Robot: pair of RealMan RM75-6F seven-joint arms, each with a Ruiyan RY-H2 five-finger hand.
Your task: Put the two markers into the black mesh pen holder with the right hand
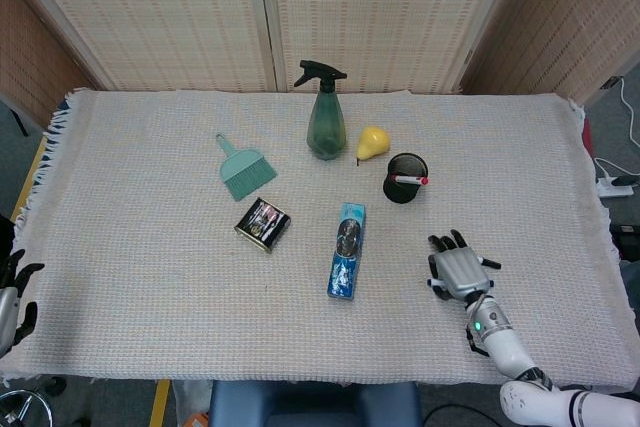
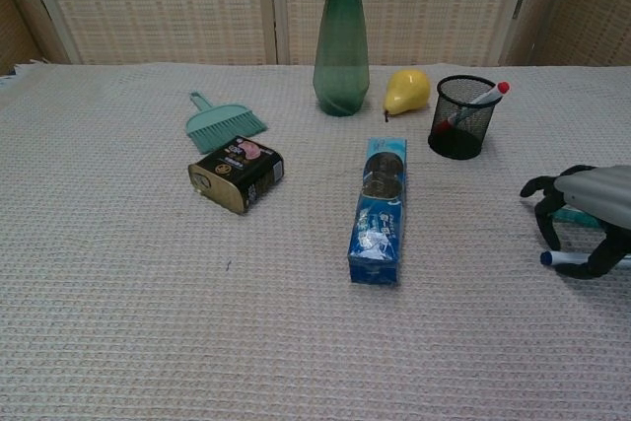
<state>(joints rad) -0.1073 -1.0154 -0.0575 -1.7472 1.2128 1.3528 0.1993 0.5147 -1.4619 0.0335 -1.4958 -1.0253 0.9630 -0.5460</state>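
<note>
Right robot hand (image 2: 588, 216) fingers curled over blue-tipped marker (image 2: 558, 259), grip apparently unclosed

Right hand (image 2: 590, 214) low, fingers apparently curled downward.

A table (image 1: 150, 277) covered by a cream waffle-weave cloth (image 1: 520, 147) filled most of the head view, the cloth fringed along its left edge. Behind it stood pale woven-cane screen panels (image 1: 370, 7) in light frames, flanked by darker brown woven panels (image 1: 590, 17). Grey floor (image 1: 25, 162) showed at both sides, with a white power strip (image 1: 612, 186) and cable lying at the right.
</note>
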